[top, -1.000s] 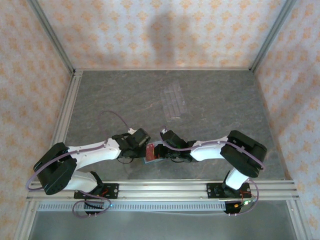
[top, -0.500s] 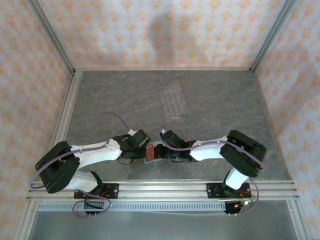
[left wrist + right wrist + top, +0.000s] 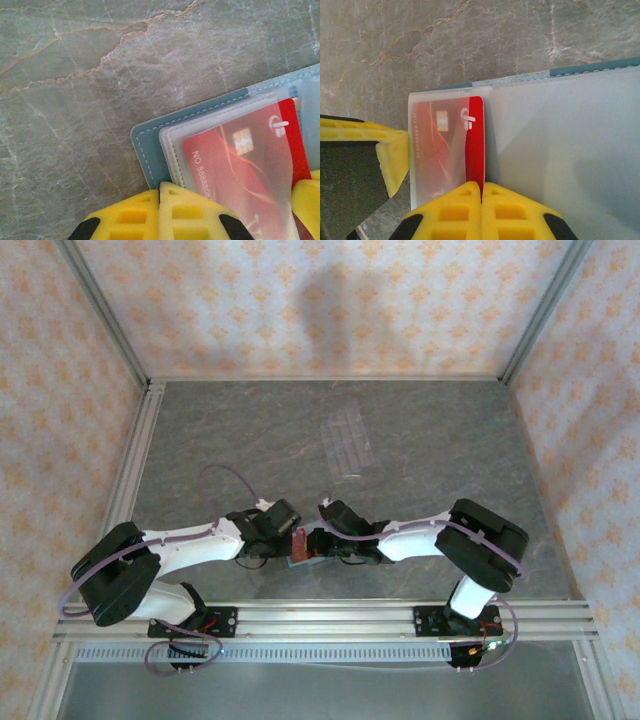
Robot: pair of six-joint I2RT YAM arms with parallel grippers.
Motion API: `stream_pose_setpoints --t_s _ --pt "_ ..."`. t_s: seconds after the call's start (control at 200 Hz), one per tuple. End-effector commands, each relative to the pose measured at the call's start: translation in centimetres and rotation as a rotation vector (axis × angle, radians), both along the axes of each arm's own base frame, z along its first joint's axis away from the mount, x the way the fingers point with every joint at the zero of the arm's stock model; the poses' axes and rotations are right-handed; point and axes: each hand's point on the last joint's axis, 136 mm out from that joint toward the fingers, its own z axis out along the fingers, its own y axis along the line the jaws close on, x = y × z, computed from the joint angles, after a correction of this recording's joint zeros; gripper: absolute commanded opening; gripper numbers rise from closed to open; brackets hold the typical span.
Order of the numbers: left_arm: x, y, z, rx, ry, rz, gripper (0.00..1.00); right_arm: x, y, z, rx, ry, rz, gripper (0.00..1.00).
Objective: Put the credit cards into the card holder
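**Red card** (image 3: 475, 135) — chip side up, most of its face under a clear sleeve (image 3: 427, 180) of the opened wallet (image 3: 145, 146). A bare red strip stands outside the sleeve's mouth, directly ahead of the right claw's tips.

**Wallet** — flat on the grey stone table (image 3: 75, 100), its near corner at the left claw's tips.

**Right claw** (image 3: 481, 192) — fingers together, tips against the card's near edge. Whether they pinch it cannot be told.

**Left claw** (image 3: 160, 194) — fingers together, with the card just to their right.

**Progress** — one card partly seated, judged not fully home. What is left is to slide it the rest of the way in. Whether further cards are already stowed cannot be told.
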Motion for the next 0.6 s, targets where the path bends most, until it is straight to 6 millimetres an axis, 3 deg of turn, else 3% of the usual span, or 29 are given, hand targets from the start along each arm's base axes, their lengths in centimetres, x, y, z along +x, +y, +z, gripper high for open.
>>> stream_pose_setpoints --t_s 0.0,0.295,0.425,0.595 --pt "0.6 -0.6 -0.8 -0.014 -0.008 0.018 0.00 -1.2 1.0 -0.3 0.016 0.011 0.035 0.02" --pt "0.5 -0.3 -0.7 -0.008 -0.012 0.022 0.00 -0.3 -1.4 0.5 -0.096 -0.058 -0.011 0.25" --pt "0.4 -0.2 -0.9 -0.004 -0.008 0.023 0.00 0.4 -2.9 1.8 -0.156 -0.119 -0.037 0.40" --pt "0.5 -0.3 -0.9 -0.008 -0.010 0.022 0.00 1.0 -4.1 3.6 -0.209 -0.186 -0.042 0.49"
